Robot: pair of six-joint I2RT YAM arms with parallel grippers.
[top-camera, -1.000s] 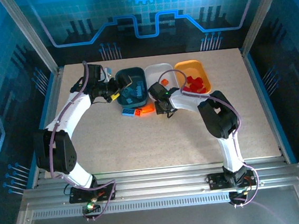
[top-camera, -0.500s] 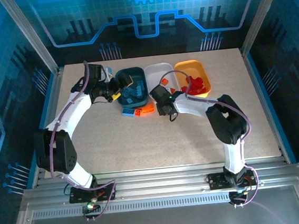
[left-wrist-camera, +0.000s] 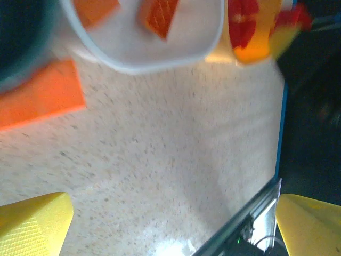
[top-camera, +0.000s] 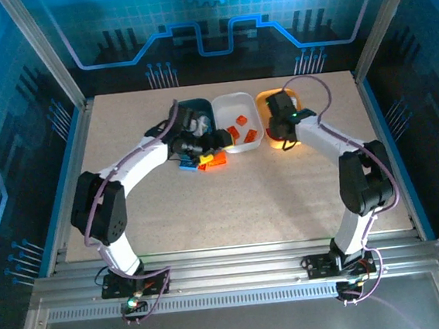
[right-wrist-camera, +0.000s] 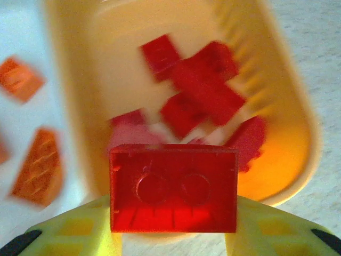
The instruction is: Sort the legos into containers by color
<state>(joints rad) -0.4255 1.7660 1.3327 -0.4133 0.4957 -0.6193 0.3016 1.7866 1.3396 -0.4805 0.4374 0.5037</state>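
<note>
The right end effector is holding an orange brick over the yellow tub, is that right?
Not quite. The brick clamped in the right end effector is red, not orange. The right wrist view shows it held over the yellow tub, where other red bricks already lie.

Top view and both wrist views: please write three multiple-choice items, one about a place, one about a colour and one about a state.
1. Above what does the right gripper hold the red brick?
A) dark teal tub B) a blue brick C) yellow-orange tub
2. What colour are the bricks in the white tub?
A) light blue B) orange C) red
3. The left gripper is:
A) open and empty B) shut on a brick C) shut on a tub rim
Answers: C, the yellow wall lies behind the brick; B, the top view shows orange; A, only table shows inside its jaws.
</note>
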